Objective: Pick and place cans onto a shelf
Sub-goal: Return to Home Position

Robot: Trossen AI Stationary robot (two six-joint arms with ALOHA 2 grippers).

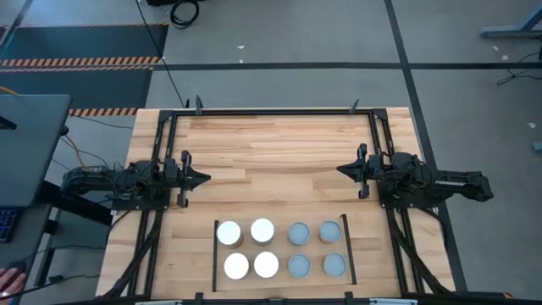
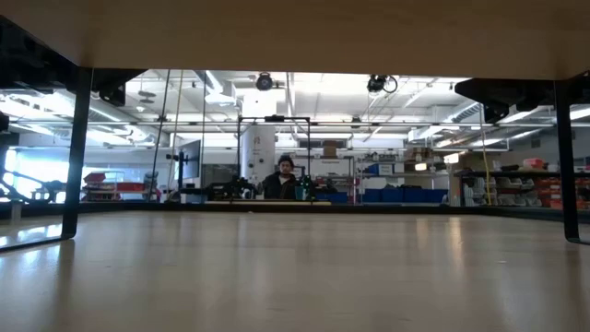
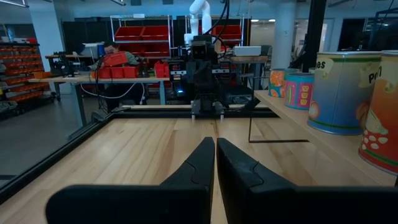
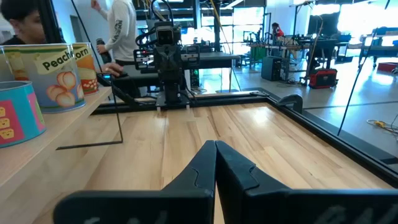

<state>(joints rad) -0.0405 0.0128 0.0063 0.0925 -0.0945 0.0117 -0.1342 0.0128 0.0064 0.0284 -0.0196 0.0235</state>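
The shelf (image 1: 281,250) sits at the middle of the counter's (image 1: 271,140) near edge. Its long axis runs along that edge, and one thin black rail closes each short end. The wrist views show it raised above the counter on those rails.

All eight cans (image 1: 262,230) stand upright on the shelf, tops up, in two rows of four that follow its long axis. The four towards the left edge have white tops; the four towards the right edge (image 1: 299,233) have grey-silver tops. Neighbours stand close with narrow gaps between them, and the outermost cans are just inside the rails. The row nearer the counter's middle is close to the shelf's inner edge. From the left wrist a peach-labelled can (image 3: 342,87) and a smaller pink and teal can (image 3: 300,90) show upright near that edge.

The left arm (image 1: 127,182) lies low at the left edge and the right arm (image 1: 428,182) at the right edge. They point straight at each other across the counter, well apart. Each arm's jaws are pressed together and hold nothing; both sets stay clear of the shelf, on its far side.

Open wood fills the space between the two arms and runs from the shelf's inner edge to the far edge. A black frame borders the far edge and both sides.
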